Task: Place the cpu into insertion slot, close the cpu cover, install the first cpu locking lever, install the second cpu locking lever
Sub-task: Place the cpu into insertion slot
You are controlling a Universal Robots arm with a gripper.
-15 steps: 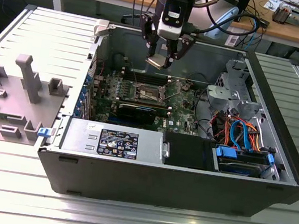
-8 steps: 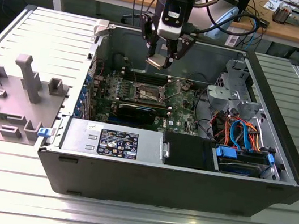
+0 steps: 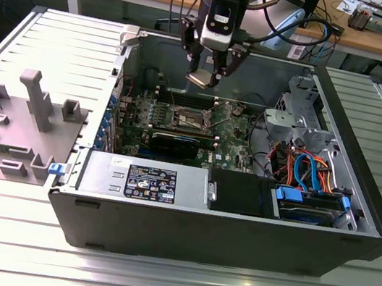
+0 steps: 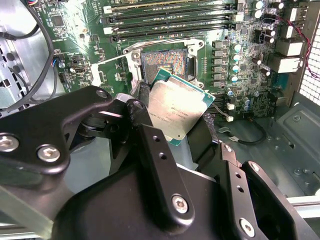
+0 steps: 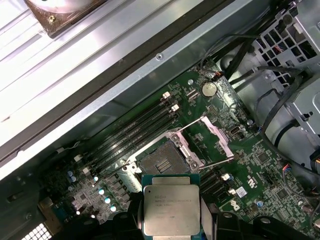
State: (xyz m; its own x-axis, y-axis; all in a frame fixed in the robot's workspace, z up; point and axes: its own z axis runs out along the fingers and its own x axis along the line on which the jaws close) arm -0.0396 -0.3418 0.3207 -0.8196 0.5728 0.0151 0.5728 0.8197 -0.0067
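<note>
The black metal gripper (image 3: 205,78) is clamped on the small flat square silvery-grey cpu (image 3: 200,80), holding it in the air over the square dark silver-rimmed insertion slot (image 3: 189,119) on the green motherboard (image 3: 232,139). Just beside that slot, the thin silver metal cpu cover (image 5: 218,136) stands hinged open.

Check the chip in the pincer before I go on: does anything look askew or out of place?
Yes, the cpu, held in the pincer above the board, is turned relative to the insertion slot: in both wrist views its edges run at an angle to the slot's rim. Nothing else stands out.
</note>
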